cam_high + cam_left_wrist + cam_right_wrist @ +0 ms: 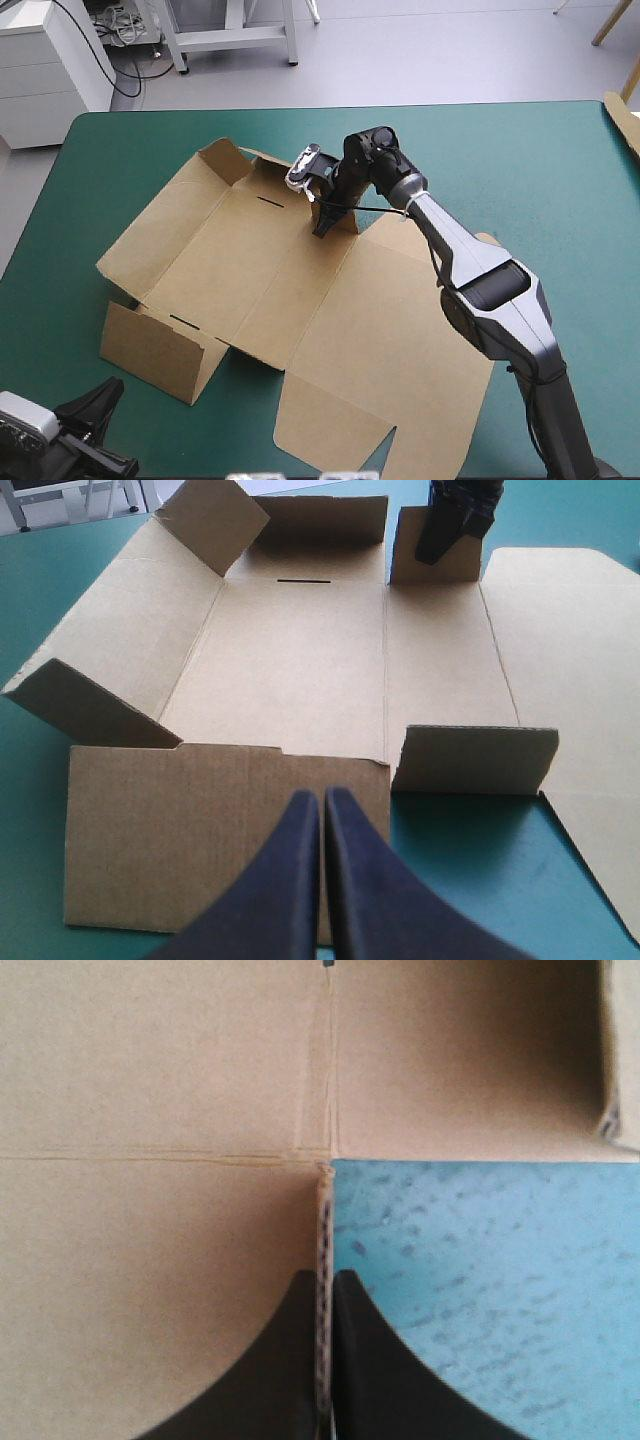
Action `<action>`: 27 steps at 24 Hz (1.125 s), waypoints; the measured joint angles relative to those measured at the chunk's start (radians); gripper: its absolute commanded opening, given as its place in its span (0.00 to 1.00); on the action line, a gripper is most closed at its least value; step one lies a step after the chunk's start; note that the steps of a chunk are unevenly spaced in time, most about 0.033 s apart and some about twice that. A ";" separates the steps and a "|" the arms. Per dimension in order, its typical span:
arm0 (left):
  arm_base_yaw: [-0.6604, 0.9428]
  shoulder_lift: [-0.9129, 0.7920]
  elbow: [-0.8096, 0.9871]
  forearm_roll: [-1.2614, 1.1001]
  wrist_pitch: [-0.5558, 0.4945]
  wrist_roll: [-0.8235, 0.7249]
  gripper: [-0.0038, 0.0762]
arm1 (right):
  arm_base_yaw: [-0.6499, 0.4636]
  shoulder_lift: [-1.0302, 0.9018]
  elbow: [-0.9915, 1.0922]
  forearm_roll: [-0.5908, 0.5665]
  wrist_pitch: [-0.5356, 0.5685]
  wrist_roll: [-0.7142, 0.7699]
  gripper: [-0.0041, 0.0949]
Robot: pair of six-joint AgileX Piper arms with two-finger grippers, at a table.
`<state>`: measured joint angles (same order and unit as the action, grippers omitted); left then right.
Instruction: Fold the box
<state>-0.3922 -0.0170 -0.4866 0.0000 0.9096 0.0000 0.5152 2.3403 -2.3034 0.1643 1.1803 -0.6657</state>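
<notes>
Right gripper (pixel 323 1295): black fingers pinched on small upright flap (pixel 405 560), board edge between them, at far edge of brown cardboard box (pixel 250 270).
Left gripper (pixel 322 820): clenched on nothing, by table's near-left corner, apart from box.
Box: mid-table on teal-green table cover (pixel 150 140); base flat, left walls part raised, wide lid panel (pixel 400 330) flat at right.
Step, judged: standing up far flap.
Next: swing flap inward along crease; left gripper likely must raise near wall and keep sheet from sliding.

Brown box (pixel 300 300) lies unfolded, several flaps raised.
</notes>
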 measured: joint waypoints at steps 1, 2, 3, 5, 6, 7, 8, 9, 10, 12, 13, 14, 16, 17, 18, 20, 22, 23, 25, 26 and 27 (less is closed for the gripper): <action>0.000 0.000 0.000 0.000 0.000 0.000 0.04 | 0.001 0.000 0.000 0.000 0.002 0.000 0.02; 0.000 0.000 0.000 0.000 0.000 0.000 0.04 | 0.003 0.000 0.000 0.000 0.002 -0.001 0.02; 0.000 0.000 0.000 0.000 0.000 0.000 0.04 | 0.006 0.000 0.000 -0.001 0.003 -0.006 0.02; 0.000 0.000 0.000 0.000 0.000 0.000 0.04 | 0.018 -0.004 0.000 -0.007 0.003 -0.027 0.02; 0.000 0.000 0.000 0.000 0.000 0.000 0.04 | 0.025 -0.007 0.000 -0.007 0.003 -0.039 0.02; 0.000 0.000 0.000 0.000 0.000 0.000 0.04 | 0.035 -0.009 0.000 -0.007 0.004 -0.049 0.02; 0.000 0.000 0.000 0.000 0.000 0.000 0.04 | 0.051 -0.015 0.000 -0.008 0.004 -0.061 0.02; 0.000 0.000 0.000 0.000 0.000 0.000 0.04 | 0.063 -0.018 0.000 -0.007 0.006 -0.069 0.02; 0.000 0.000 0.000 0.000 0.000 0.000 0.04 | 0.095 -0.029 0.000 -0.006 0.006 -0.090 0.02; 0.000 0.000 0.000 0.000 0.000 0.000 0.04 | 0.128 -0.035 0.000 -0.006 0.007 -0.106 0.02; 0.000 0.000 0.000 0.000 0.001 0.000 0.04 | 0.143 -0.037 0.000 -0.008 0.008 -0.111 0.02; 0.000 0.000 0.000 0.000 0.001 0.000 0.04 | 0.153 -0.038 0.000 -0.014 0.009 -0.113 0.02; 0.000 0.000 0.000 0.000 0.001 0.000 0.04 | 0.182 -0.039 0.000 -0.056 0.010 -0.113 0.02; 0.000 0.000 0.000 0.000 0.000 0.000 0.04 | 0.187 -0.039 0.000 -0.074 0.011 -0.111 0.02; 0.000 0.000 0.000 0.000 0.000 0.000 0.04 | 0.189 -0.040 0.002 -0.092 0.012 -0.106 0.02; 0.000 0.000 0.000 0.000 0.000 0.000 0.04 | 0.190 -0.051 0.006 -0.135 0.018 -0.098 0.02; 0.000 0.000 0.000 0.000 0.000 0.000 0.04 | 0.190 -0.079 0.014 -0.177 0.022 -0.098 0.02; 0.000 0.000 0.000 0.000 0.000 0.000 0.04 | 0.190 -0.104 0.033 -0.185 0.019 -0.098 0.02; 0.000 0.000 0.000 0.000 0.000 0.000 0.04 | 0.189 -0.161 0.113 -0.192 0.012 -0.097 0.02; 0.000 0.000 0.000 0.000 0.000 0.000 0.04 | 0.189 -0.181 0.148 -0.194 0.011 -0.097 0.02; 0.000 0.000 0.000 0.000 0.000 0.000 0.04 | 0.189 -0.210 0.199 -0.195 0.010 -0.102 0.02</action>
<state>-0.3922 -0.0170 -0.4866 0.0000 0.9100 0.0000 0.7039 2.1304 -2.1045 -0.0304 1.1903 -0.7681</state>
